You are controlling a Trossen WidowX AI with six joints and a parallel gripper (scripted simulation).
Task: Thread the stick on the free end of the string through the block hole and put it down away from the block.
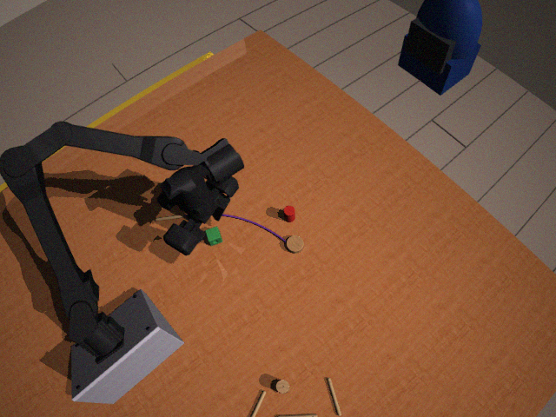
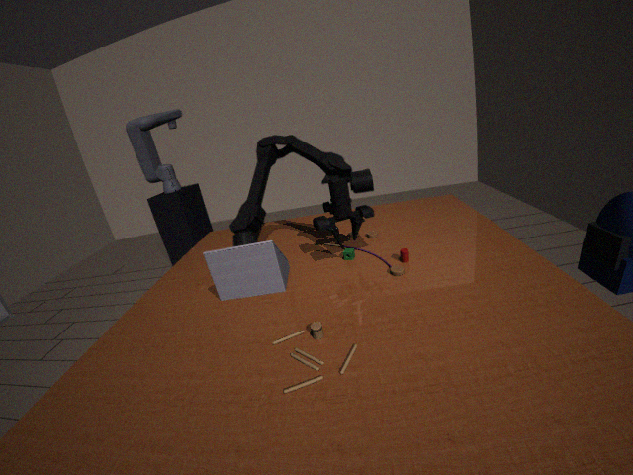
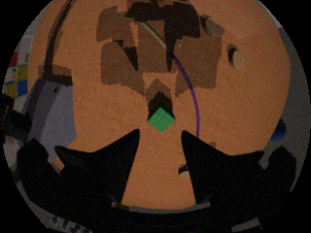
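Observation:
My gripper (image 1: 210, 226) (image 2: 349, 243) (image 3: 160, 133) is partly open and empty, its fingertips just above the table near the green block (image 1: 214, 235) (image 2: 348, 253) (image 3: 161, 119). The block stands on the table, with its hole showing in the exterior view. The thin wooden stick (image 1: 169, 218) (image 3: 155, 36) lies on the table beyond the block in the wrist view; the gripper hides one end in the top view. The purple string (image 1: 255, 222) (image 2: 375, 254) (image 3: 197, 107) curves from the stick beside the block to the round button (image 1: 294, 243) (image 2: 397, 271).
A red cylinder (image 1: 289, 213) (image 2: 404, 254) stands near the button. A wooden disc (image 2: 372, 235) lies behind the gripper. A wooden cylinder (image 1: 281, 386) (image 2: 316, 330) and several loose sticks lie far from the gripper. The arm's grey base (image 1: 129, 363) (image 2: 247, 270) stands on the table.

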